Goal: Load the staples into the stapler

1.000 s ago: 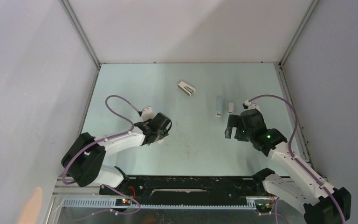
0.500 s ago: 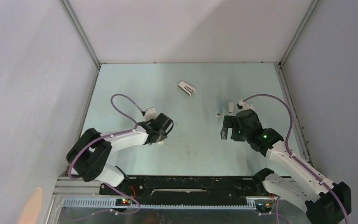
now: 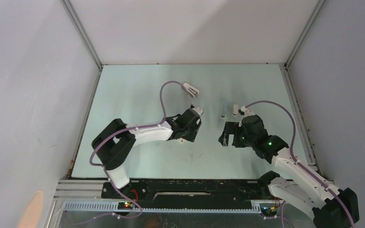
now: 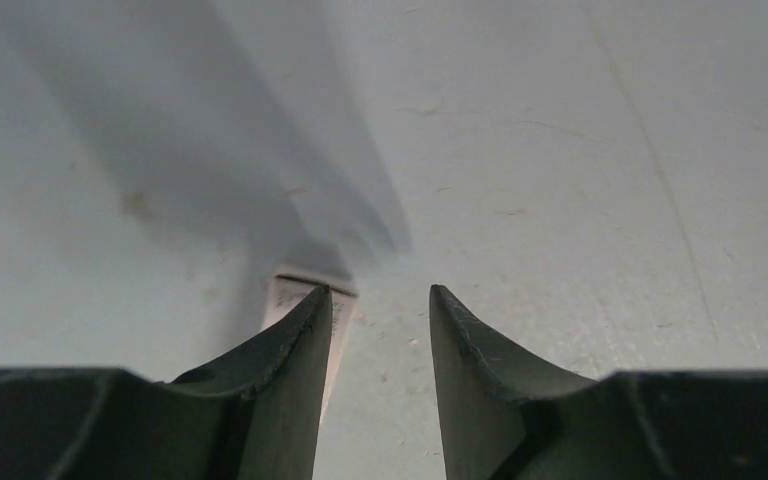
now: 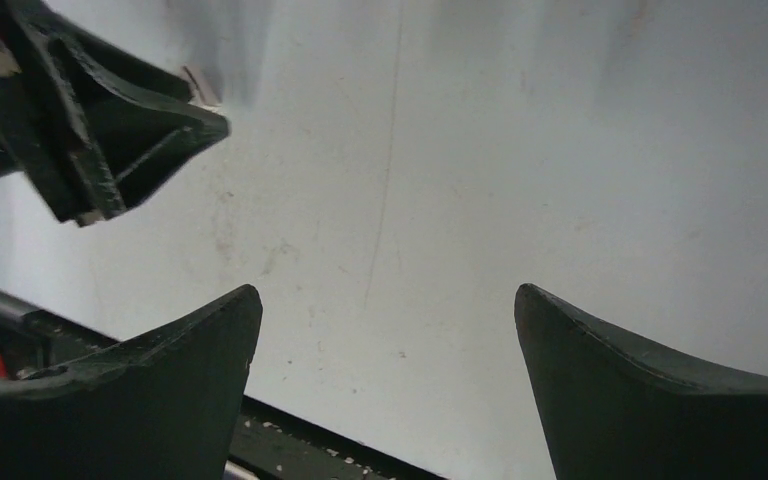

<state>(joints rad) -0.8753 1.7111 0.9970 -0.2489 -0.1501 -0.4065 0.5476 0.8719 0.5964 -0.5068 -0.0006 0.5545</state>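
A slim pale blue-grey bar with a white end (image 3: 223, 110) lies right of centre. A small white piece (image 3: 235, 109) lies just right of it. I cannot make out any staple strips. My left gripper (image 3: 184, 137) is low over the table centre, its jaws a narrow gap apart (image 4: 380, 295) with only bare table between them. A small white card-like piece (image 4: 295, 290) lies under the left finger; I cannot tell what it is. My right gripper (image 3: 225, 135) hovers just near of the bar, wide open and empty (image 5: 388, 300).
A white wedge-shaped object with a dark slot (image 3: 190, 89) lies at the back centre, with the left arm's purple cable (image 3: 164, 95) looping beside it. Grey walls enclose the table. A black rail (image 3: 185, 187) runs along the near edge. The left gripper shows in the right wrist view (image 5: 90, 130).
My left arm has swung right from the left-middle to the table centre, and the white piece under it came along. My right gripper has shifted a little left and nearer.
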